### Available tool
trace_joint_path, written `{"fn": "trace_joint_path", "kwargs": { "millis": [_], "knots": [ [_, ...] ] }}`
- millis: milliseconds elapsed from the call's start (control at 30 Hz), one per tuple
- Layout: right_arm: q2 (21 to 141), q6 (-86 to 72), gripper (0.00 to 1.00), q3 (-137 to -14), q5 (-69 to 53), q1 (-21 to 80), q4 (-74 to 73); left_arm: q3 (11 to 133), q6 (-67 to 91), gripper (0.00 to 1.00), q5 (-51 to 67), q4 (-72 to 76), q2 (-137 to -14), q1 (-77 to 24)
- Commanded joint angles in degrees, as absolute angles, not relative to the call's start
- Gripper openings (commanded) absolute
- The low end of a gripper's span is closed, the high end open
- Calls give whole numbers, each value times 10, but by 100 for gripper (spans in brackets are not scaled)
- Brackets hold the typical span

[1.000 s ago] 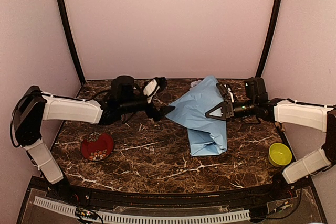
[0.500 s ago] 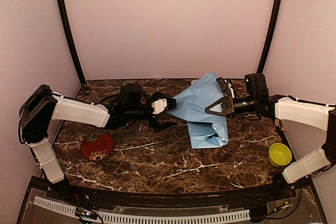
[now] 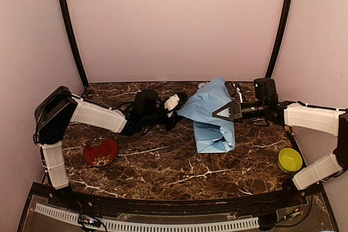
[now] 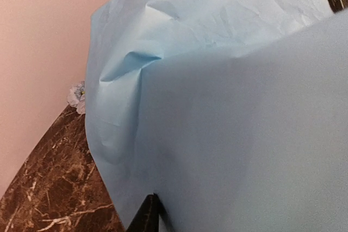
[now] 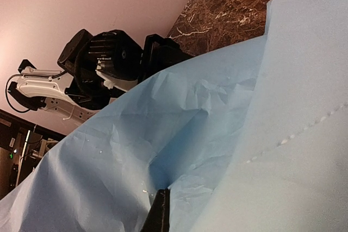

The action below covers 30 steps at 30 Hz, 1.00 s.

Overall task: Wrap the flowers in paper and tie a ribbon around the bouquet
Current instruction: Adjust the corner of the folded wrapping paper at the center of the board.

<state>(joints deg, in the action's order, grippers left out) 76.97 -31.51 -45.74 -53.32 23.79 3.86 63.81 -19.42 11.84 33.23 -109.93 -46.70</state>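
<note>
The paper (image 3: 213, 126), light-blue face outward, sits a little right of the middle of the table (image 3: 163, 167), toward the back. Its upper part is lifted into a loose tent while its lower end rests folded on the marble. In the left wrist view the sheet (image 4: 228, 107) fills nearly the whole frame, with a soft dent near its left fold. A pale flower head (image 4: 77, 95) peeks out just beside the paper's far edge, close to the back wall; from above it shows as a small light spot (image 3: 202, 86) at the sheet's top.

The right end effector (image 3: 217, 116) reaches in from the right onto the raised part of the paper, its fingers together. In its own view creases in the sheet (image 5: 179, 118) gather at the dark fingertip (image 5: 159, 214), so it is clamped on a fold of the paper.

The left end effector (image 3: 179, 103) is at the paper's left edge. Only one dark finger (image 4: 145, 217) shows, under the sheet's lower edge, and it seems to touch it. Whether the fingers are apart or closed on the paper I cannot tell.

Well apart from these, a red patterned dish (image 3: 100, 151) lies near the left front of the table, and a yellow-green bowl (image 3: 290, 160) stands at the right front.
</note>
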Motion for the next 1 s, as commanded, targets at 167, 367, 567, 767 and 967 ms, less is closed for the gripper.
{"fn": "trace_joint_path", "kwargs": {
  "millis": [167, 367, 567, 767, 967],
  "knots": [
    [781, -338, 0, -415, -496, 234, 135, 627, 150, 0, 69, 411, -1139, -493],
    [787, -356, 0, -398, -469, 234, 187, 617, 346, 0, 45, 471, -1166, -498],
    [798, -368, 0, -383, -453, 234, 220, 605, 497, 0, 14, 554, -1185, -509],
    [842, -404, 0, -366, -445, 234, 294, 606, 657, 0, 20, 655, -1252, -522],
    [876, -426, 0, -364, -419, 235, 338, 628, 717, 0, 29, 704, -1309, -528]
  ]
}}
